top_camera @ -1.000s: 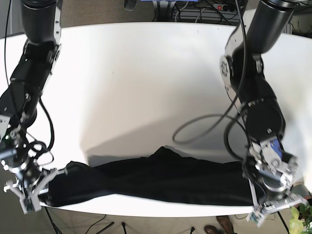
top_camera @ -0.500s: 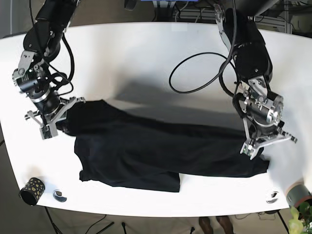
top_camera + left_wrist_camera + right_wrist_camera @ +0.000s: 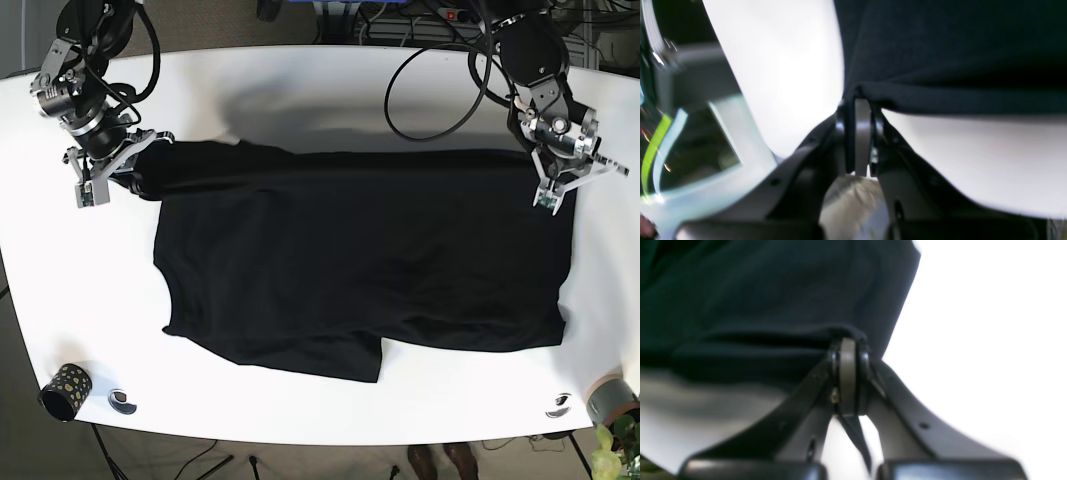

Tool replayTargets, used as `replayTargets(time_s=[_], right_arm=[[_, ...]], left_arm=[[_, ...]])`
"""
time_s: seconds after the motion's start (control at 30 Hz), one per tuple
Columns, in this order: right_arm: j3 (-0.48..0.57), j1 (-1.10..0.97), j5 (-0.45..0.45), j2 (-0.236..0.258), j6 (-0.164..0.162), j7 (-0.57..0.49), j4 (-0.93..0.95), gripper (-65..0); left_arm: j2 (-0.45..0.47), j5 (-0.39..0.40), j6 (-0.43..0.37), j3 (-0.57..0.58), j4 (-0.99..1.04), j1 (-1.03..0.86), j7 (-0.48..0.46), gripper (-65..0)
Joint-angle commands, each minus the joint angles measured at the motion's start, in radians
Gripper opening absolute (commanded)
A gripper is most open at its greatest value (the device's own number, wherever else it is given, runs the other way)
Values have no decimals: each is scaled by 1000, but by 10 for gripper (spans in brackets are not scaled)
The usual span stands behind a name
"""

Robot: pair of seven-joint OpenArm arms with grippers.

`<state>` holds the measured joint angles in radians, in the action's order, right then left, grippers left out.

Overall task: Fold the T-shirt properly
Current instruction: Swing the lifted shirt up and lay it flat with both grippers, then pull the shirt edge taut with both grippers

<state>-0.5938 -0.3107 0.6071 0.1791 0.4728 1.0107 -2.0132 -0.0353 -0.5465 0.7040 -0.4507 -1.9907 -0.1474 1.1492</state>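
Both the left gripper (image 3: 556, 178) and right gripper (image 3: 110, 165) are clamped on far corners of the shirt (image 3: 350, 265), spread across the table (image 3: 330, 90); uneven release or a slipping pinch would likely skew the hem and wrinkle the lay.

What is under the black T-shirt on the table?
The white table shows around the T-shirt. Anything beneath the cloth is covered. Both grippers, left and right, pinch its far corners.
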Motion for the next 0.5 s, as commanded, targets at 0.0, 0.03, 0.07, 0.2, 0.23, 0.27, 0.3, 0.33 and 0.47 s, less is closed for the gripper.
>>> replayTargets(time_s=[0.0,0.03,0.07,0.2,0.23,0.27,0.3,0.33,0.47], right_arm=[[-15,-32,-6,-3,-3,-20,-13,-650],[-15,-48,-5,-11,-3,-20,-7,-650],[-15,-69,-2,-26,-3,-20,-1,-650],[-12,-138,-6,-103,1,-20,9,-650],[-10,-152,-6,-117,1,-20,9,-650],[-8,-170,-6,-134,1,-20,10,-650],[-8,-184,-6,-146,1,-20,10,-650],[-8,-193,-6,-152,1,-20,10,-650],[-8,-227,-6,-157,2,-20,7,-650]], left_arm=[[-2,-19,-6,-44,-17,-28,5,-650],[-2,-19,-6,-61,-12,-44,1,-650],[-2,-19,-6,-81,-12,-57,-15,-650],[-5,44,-6,-147,-12,-125,-74,-650],[-4,70,-6,-156,-12,-139,-76,-650],[-2,104,-6,-168,-12,-156,-76,-650],[-2,127,-6,-178,-12,-174,-76,-650],[-1,141,-6,-184,-12,-186,-76,-650],[-1,182,-6,-231,-12,-228,-77,-650]])
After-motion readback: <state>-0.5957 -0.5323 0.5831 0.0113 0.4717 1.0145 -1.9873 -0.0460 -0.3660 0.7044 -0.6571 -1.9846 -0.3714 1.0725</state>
